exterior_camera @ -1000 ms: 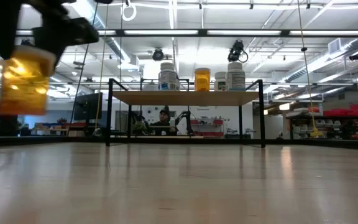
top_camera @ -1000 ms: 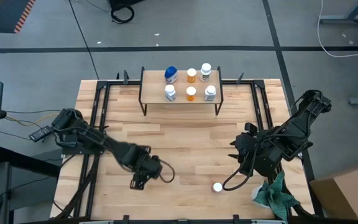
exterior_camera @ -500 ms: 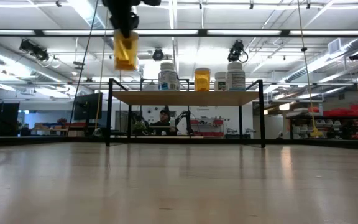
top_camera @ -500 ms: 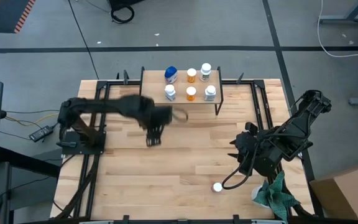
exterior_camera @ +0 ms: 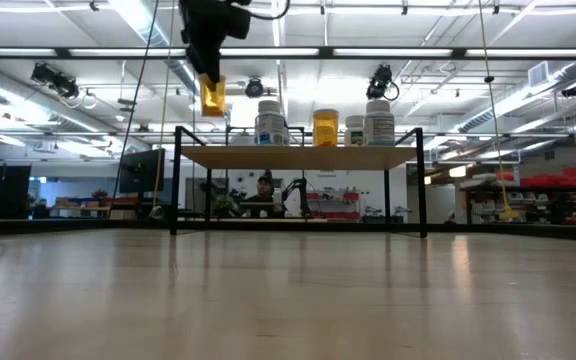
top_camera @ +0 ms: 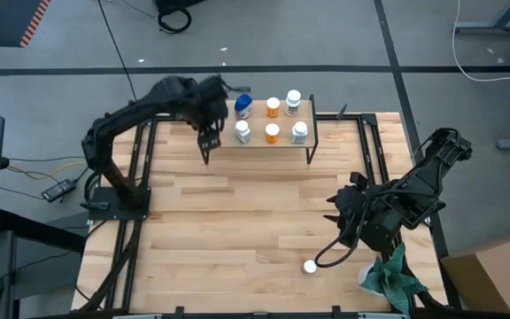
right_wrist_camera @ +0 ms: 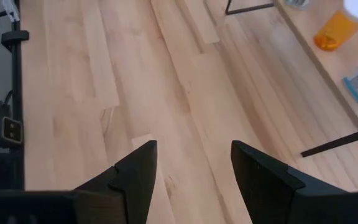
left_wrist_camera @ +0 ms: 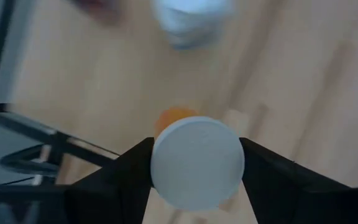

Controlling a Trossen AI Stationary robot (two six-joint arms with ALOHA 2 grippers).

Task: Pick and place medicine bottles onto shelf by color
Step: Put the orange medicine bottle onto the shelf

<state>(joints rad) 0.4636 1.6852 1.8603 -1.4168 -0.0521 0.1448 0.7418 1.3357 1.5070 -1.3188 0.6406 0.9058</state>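
1. High view: the left gripper (top_camera: pixel 211 120) has swung from mid-table to the shelf (top_camera: pixel 257 143) edge.
2. Low view: it holds an orange bottle (exterior_camera: pixel 211 95) above shelf height, so placing seems next.
3. Left wrist view: fingers clamp the white cap (left_wrist_camera: pixel 197 163).
4. Right wrist view: the right gripper (right_wrist_camera: pixel 194 171), parked, gapes empty.

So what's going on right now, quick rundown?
Left gripper shut on white-capped orange pill bottle, held above the left end of the small wooden shelf. Right gripper open, idle over the table's right side. Six bottles already shelved; nothing blocking.
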